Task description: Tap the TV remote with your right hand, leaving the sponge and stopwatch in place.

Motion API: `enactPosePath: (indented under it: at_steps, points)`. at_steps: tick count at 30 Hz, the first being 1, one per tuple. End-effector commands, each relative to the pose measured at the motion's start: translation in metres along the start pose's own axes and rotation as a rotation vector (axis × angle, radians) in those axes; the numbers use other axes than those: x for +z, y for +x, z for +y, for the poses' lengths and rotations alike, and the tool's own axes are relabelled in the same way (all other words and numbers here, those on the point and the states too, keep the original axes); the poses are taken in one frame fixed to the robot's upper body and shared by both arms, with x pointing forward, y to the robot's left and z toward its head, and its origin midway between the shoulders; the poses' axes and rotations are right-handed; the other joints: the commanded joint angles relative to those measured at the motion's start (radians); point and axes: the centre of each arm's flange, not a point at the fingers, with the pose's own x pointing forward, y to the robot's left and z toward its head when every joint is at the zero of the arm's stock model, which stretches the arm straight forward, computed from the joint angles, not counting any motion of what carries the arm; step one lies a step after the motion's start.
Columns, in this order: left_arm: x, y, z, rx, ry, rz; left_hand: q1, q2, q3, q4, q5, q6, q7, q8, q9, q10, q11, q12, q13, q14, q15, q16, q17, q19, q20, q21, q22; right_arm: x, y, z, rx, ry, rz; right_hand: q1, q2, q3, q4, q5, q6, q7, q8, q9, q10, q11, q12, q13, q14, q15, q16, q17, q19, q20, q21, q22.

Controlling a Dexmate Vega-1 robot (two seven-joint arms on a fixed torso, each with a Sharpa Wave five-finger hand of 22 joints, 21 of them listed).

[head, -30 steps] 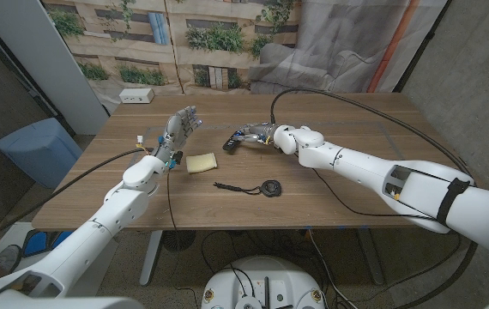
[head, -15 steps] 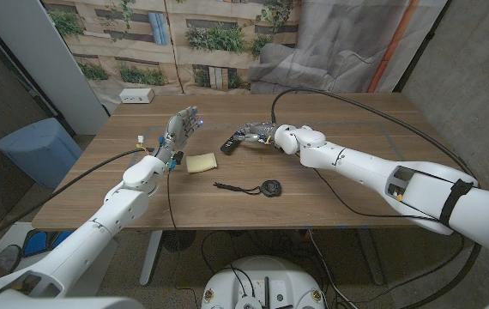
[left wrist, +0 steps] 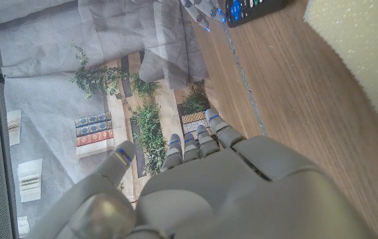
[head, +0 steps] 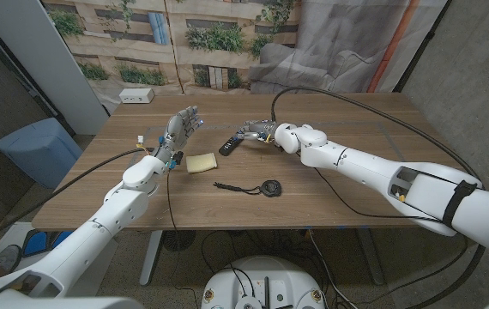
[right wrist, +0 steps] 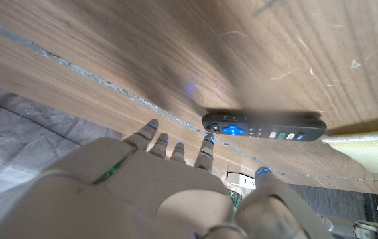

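The remote (head: 231, 143) is seen lying on the table (head: 356, 184), just beside the right hand (head: 256, 131) — fingers spread, nothing gripped. The sponge (head: 201, 162) and stopwatch (head: 269, 187) are laid nearer the front. The left hand (head: 180, 127) is held up, fingers apart.

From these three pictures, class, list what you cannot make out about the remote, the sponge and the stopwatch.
- Remote: button labels blurred in the right wrist view; cut off by the edge in the left wrist view.
- Sponge: cut off by the edge in the left wrist view.
- Stopwatch: face too small in the head view.
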Motion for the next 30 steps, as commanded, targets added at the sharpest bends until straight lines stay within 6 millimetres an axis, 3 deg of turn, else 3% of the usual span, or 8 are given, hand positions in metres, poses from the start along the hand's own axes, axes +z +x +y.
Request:
enactPosePath:
  at_steps: [1, 20, 30]
  points:
    - [0.0, -0.002, 0.0, 0.002, 0.001, -0.004, 0.008, 0.103, 0.003, 0.003, 0.0, 0.004, 0.001, 0.0, 0.006, 0.005, 0.002, 0.0, 0.002, 0.008, -0.004, 0.002, 0.005, 0.008, -0.004, 0.004, 0.004, 0.003, -0.006, -0.01, -0.04, 0.001, -0.013, 0.008, 0.033, 0.004, -0.004, 0.005, -0.003, -0.007, -0.004, -0.001, -0.01, 0.003, 0.006, -0.001, -0.057, 0.004, 0.006, 0.0, 0.008, 0.001, 0.008, 0.004]
    - [-0.001, -0.006, 0.0, 0.009, -0.001, -0.011, 0.01, 0.105, 0.003, 0.001, 0.0, 0.003, 0.002, -0.001, 0.006, 0.004, 0.002, -0.001, 0.002, 0.008, -0.005, 0.001, 0.005, 0.008, -0.004, 0.003, 0.004, -0.006, -0.028, -0.038, -0.12, 0.086, -0.048, 0.01, 0.032, 0.004, -0.006, 0.005, -0.003, -0.011, -0.007, 0.0, 0.005, 0.005, 0.009, -0.001, -0.052, 0.005, 0.006, -0.002, 0.014, 0.003, 0.008, 0.004]
    - [0.0, -0.005, 0.004, 0.007, 0.003, -0.012, 0.011, 0.104, 0.002, 0.0, -0.001, 0.003, 0.001, -0.001, 0.006, 0.004, 0.001, -0.001, 0.002, 0.008, -0.004, 0.001, 0.005, 0.008, -0.004, 0.003, 0.004, -0.012, -0.046, -0.04, -0.167, 0.165, -0.043, 0.018, 0.031, 0.007, -0.013, 0.006, -0.028, -0.014, -0.016, 0.0, 0.016, 0.004, 0.01, -0.001, -0.049, 0.003, 0.005, -0.007, 0.023, 0.0, 0.01, 0.004]
